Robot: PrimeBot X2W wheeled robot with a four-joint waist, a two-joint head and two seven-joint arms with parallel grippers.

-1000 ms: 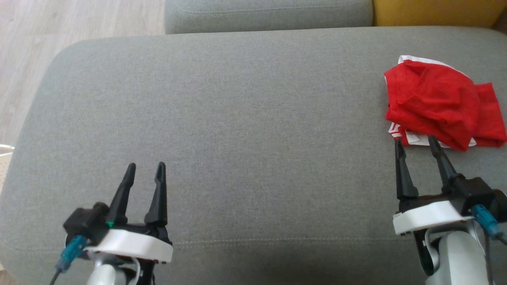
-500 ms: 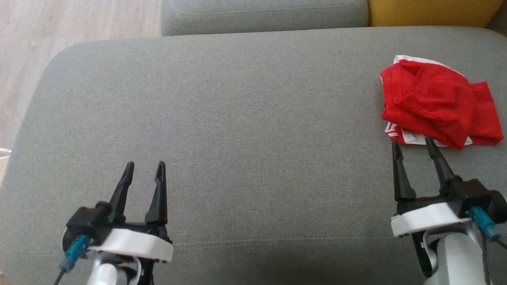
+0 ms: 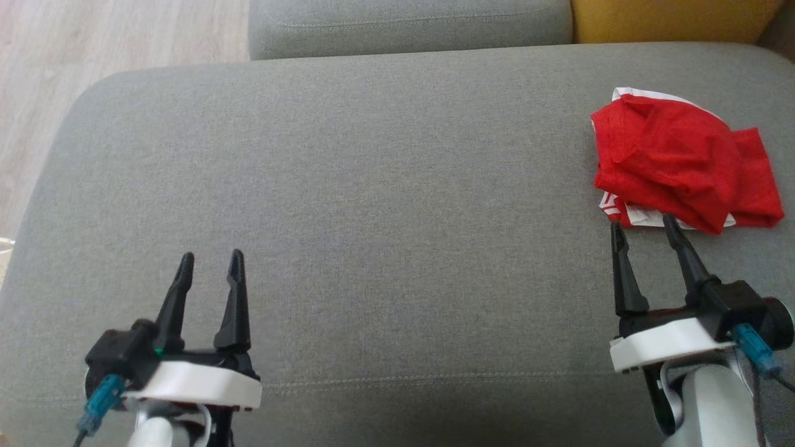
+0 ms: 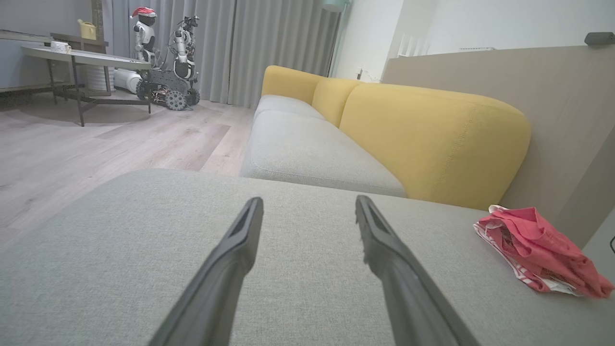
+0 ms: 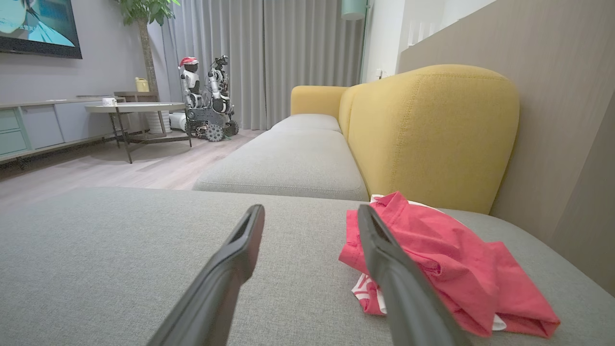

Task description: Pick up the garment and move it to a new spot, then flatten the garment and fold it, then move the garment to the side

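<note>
Garment [image 3: 680, 164]: red with white trim, crumpled in a heap on the grey seat cushion [image 3: 397, 155]. It sits straight ahead of the right pincer [image 3: 643, 222] and slightly to its outer side.

Right pincer: jaws wide, nothing between them. In the head view its outer fingertip lines up with the garment's near white hem; can't tell whether they touch. In the right wrist view the garment [image 5: 442, 264] lies ahead of the outer finger and partly behind it, while the inner finger points at open fabric.

Edges: the garment's far side is near the cushion's back edge, where the yellow backrest [image 5: 432, 134] rises. A brown wall panel [image 5: 552, 96] stands on the pincer's outer side, so room there is tight.

Left pincer [image 3: 211, 254]: jaws wide, holding nothing, well apart from the garment. A broad stretch of open cushion lies ahead of it and between the two pincers. Ahead and to its outer side the cushion's rounded corner drops to the wood floor [image 3: 37, 74]. A second grey cushion [image 3: 410, 25] butts against the far edge.
</note>
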